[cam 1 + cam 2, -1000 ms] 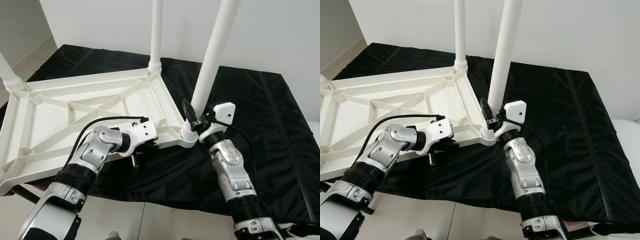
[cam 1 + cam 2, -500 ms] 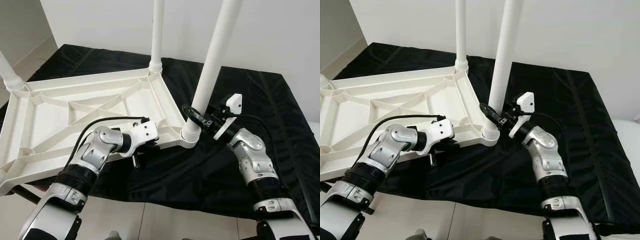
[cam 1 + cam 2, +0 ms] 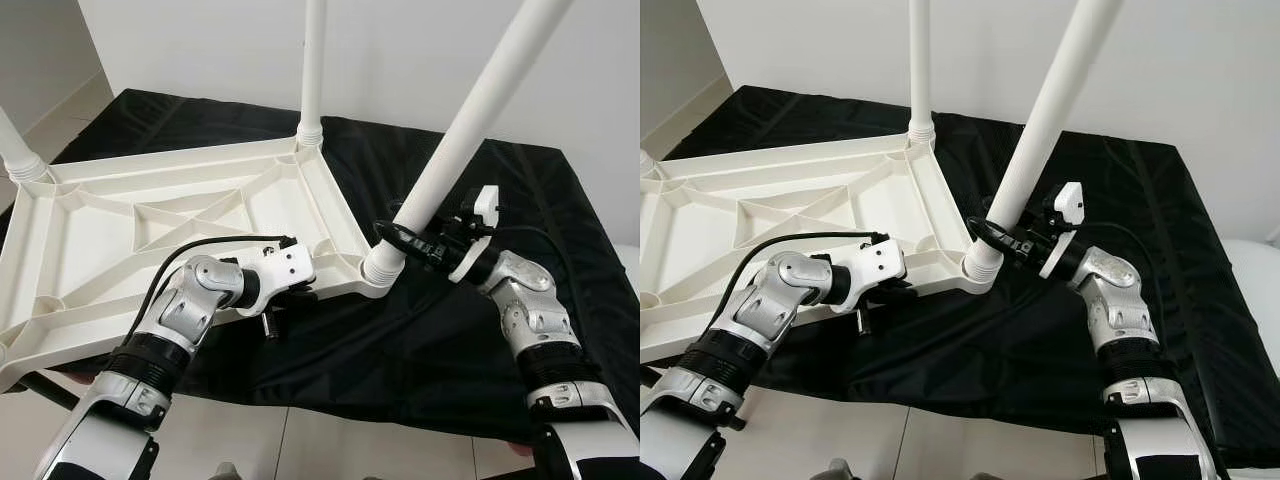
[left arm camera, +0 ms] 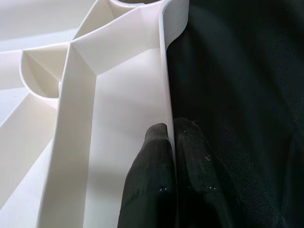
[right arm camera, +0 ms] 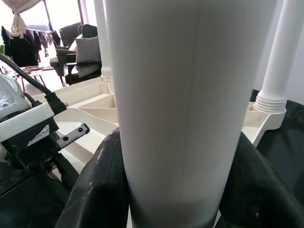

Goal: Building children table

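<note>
Head stereo pair: high, looking forward and down; both views share the upturned tabletop (image 3: 150,215). Left wrist camera: very close, sighting along fingers (image 4: 152,185) pinching the tabletop's rim. Right wrist camera: very close, the table leg (image 5: 185,104) between its fingers.

Black cloth (image 3: 520,190) against white wall (image 3: 200,45); pale tiled floor (image 3: 330,450).

Your right gripper (image 3: 992,232) clamps the tilted white leg (image 3: 1045,125); your left gripper (image 3: 895,292) pinches the upturned tabletop's (image 3: 790,205) rim.
</note>
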### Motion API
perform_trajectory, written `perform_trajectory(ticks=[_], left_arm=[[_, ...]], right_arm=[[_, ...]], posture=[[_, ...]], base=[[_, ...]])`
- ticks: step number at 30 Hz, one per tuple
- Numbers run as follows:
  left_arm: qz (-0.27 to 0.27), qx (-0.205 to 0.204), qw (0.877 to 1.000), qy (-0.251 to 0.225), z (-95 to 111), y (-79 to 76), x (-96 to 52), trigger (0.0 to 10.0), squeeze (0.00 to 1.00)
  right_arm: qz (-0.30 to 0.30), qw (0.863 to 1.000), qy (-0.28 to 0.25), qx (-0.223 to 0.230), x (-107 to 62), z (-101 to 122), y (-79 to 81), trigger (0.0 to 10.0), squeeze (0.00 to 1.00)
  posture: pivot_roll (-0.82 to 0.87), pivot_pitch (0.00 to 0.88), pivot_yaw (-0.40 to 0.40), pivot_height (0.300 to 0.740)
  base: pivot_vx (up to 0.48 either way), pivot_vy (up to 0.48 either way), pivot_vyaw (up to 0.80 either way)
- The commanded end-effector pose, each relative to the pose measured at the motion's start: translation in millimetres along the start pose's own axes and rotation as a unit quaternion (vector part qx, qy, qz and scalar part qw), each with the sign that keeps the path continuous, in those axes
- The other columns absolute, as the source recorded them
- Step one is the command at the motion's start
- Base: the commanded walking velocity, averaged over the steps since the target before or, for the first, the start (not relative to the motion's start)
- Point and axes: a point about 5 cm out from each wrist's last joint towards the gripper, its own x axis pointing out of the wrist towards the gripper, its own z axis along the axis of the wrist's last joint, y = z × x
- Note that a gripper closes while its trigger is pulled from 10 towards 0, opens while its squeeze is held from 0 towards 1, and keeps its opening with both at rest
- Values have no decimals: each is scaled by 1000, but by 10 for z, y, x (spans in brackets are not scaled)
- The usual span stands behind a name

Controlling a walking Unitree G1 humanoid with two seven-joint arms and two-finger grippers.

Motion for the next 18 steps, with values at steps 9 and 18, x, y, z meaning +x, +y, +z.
perform_trajectory(ticks=[9,18], left_arm=[[62,10,998,-4,39,87,-106,10000,0],[68,8,998,-12,76,72,-115,10000,0]], right_arm=[[-32,989,106,98,-174,-571,83,10000,0],[-35,991,93,86,-74,-586,101,10000,0]], posture=[[18,22,-21,740],[23,33,-23,740]], base=[[0,0,0],[0,0,0]])
